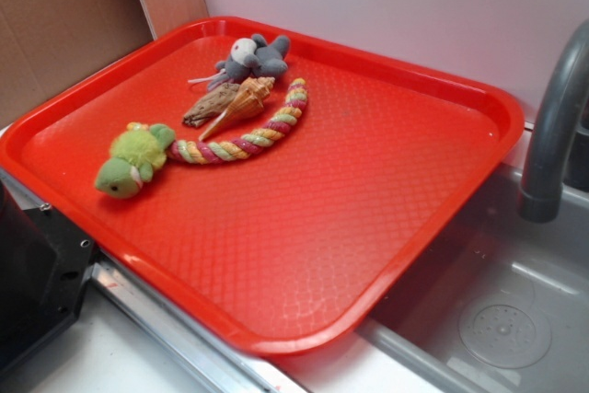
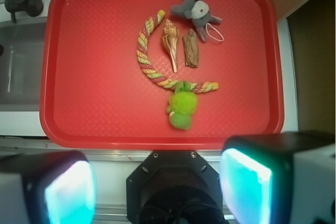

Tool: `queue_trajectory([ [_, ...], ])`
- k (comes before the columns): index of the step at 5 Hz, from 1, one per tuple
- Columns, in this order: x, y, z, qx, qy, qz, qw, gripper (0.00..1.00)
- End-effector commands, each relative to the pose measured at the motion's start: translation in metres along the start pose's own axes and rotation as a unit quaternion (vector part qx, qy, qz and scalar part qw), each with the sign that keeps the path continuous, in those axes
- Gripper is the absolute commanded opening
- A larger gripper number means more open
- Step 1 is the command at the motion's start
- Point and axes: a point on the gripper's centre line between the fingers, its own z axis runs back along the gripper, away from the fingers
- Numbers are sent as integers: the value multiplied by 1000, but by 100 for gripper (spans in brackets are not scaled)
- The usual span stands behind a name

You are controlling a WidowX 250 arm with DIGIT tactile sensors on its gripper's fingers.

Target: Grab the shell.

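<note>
Lying inside the curve of the braided rope (image 2: 147, 59) on the red tray (image 2: 94, 114): shell (image 2: 170, 43), beside bark piece (image 2: 190, 49). Well ahead of gripper (image 2: 157, 187), slightly right of centre. Long axis fore-aft, pale tip nearest. Fingers (image 2: 68, 190) spread wide, empty.

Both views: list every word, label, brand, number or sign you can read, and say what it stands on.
None: no readable text in either view.
The tray, shell, rope, grey plush, green plush, bark piece and faucet carry no print.
The gripper pads glow but show no marking.
</note>
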Motion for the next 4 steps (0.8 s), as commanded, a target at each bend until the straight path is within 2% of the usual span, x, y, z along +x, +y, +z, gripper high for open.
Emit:
queue_trajectory([
  [1, 0, 0, 0, 0, 0, 0, 1000, 100],
  [3, 28, 16, -37, 3, -29, 4, 1000, 100],
  [4, 44, 25, -58, 30, -59, 8, 998, 100],
])
